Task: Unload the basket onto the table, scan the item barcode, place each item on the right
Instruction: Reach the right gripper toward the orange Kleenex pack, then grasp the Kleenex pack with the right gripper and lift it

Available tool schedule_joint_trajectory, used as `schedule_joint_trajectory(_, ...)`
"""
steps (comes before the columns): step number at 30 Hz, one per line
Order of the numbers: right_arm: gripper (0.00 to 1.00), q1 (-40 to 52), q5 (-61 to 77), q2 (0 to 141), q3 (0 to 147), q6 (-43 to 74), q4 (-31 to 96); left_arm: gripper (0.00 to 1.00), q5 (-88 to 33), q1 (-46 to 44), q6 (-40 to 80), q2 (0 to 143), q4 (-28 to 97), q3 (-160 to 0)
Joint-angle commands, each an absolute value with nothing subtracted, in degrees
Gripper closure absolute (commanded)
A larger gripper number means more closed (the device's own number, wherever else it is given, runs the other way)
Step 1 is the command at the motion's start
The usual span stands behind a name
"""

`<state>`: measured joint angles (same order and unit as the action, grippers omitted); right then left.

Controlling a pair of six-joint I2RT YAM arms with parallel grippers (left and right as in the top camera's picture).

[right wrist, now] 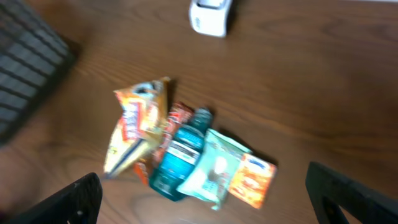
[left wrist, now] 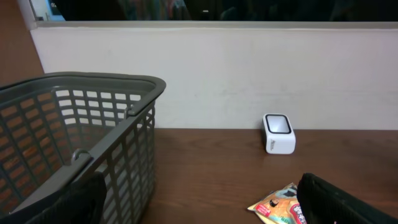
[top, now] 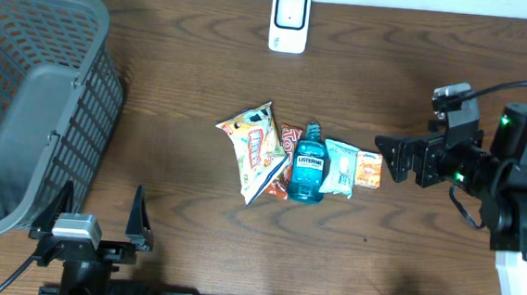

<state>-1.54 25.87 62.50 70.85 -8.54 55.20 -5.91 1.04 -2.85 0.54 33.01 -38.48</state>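
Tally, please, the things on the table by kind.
Packets: 4
Bottle: 1
Scanner: 1
Basket: 1
Total: 7

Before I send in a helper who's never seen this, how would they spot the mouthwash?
Right of the grey basket, a heap of snack packets lies on the table. The Listerine bottle lies in its middle, beside a pale green packet; it is the only bottle, blue among flat packets.
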Motion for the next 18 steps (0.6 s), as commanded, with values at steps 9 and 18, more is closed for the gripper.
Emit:
schedule_joint_trajectory(9,0.02,13.3,-6.9,81.3,71.7,6.2,64.0,0.02,-6.4,1.1,-3.3,0.1,32.8,-38.5)
schedule_joint_trajectory(18,0.35,20.4,-18.3,98.5,71.7,27.2,62.3,0.02,-6.4,1.1,-3.3,0.1,32.8,-38.5)
